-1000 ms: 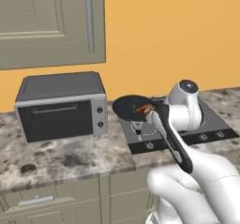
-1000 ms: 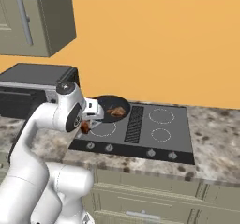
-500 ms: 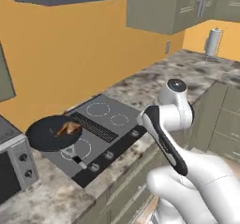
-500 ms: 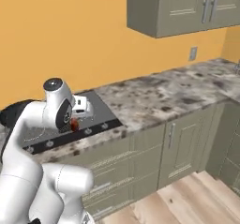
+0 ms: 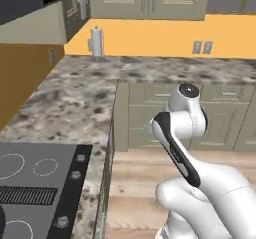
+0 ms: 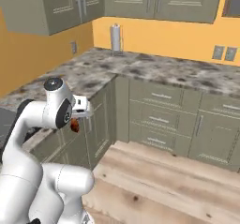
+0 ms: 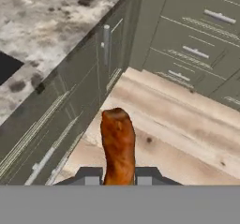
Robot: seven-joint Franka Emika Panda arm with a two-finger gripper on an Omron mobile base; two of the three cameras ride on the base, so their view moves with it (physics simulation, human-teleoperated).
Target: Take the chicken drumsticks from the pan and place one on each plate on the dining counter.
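Note:
An orange-brown chicken drumstick (image 7: 117, 141) stands upright between my fingertips, and my gripper (image 7: 118, 176) is shut on its lower end. From the right base view the same drumstick (image 6: 75, 125) hangs under the gripper (image 6: 78, 119), held out in front of the worktop's cabinet fronts and above the wooden floor. In the left base view my arm (image 5: 176, 133) covers the hand. The pan, the plates and the dining counter are out of view.
An L-shaped granite worktop (image 5: 75, 100) over olive cabinets (image 6: 159, 120) runs round the corner, with a paper towel roll (image 6: 115, 38) at the back. The cooktop (image 5: 35, 183) lies at lower left. Wooden floor (image 6: 164, 181) stretches to the right.
The whole picture has swung right as the base turned: the stove and pan slid off to the left and the corner cabinets came into view. The drumstick stays in the shut gripper.

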